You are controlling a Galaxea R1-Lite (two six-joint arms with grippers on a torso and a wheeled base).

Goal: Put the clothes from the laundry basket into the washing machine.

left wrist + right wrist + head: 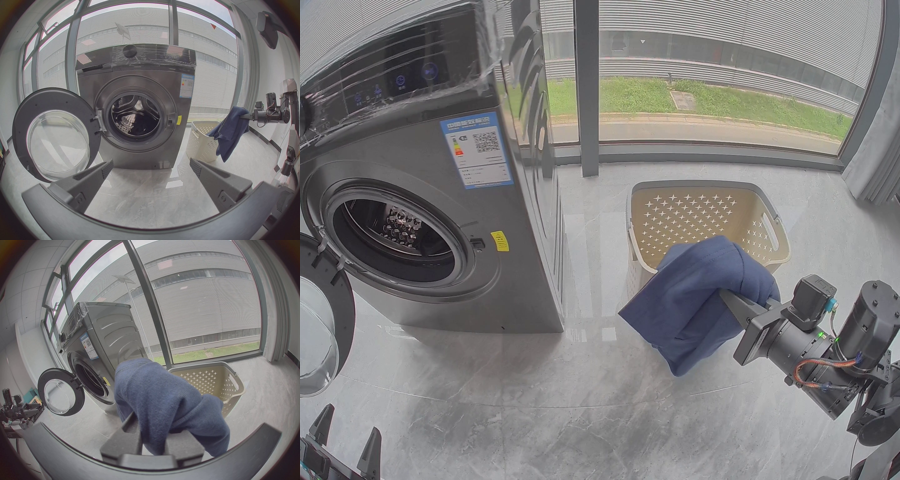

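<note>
Just over the near rim of the laundry basket [706, 187], a blue garment [690, 300] hangs bunched from the right gripper [154, 440]. The gripper's fingers are clamped on a fold near the top of the garment, so most of the cloth drapes down on either side of the jaws. The garment is lifted out of the basket and hangs off the floor, presumably so it can travel without dragging. The basket stands by the window, just behind the cloth.

The washing machine [487, 262] stands well apart, to the robot's left. Its round door [47, 100] is swung wide and the drum mouth [394, 240] is exposed, ready to take the load. The left gripper [150, 163] sits low in front of the machine with its fingers spread and holding nothing, apparently parked out of the carrying path.
</note>
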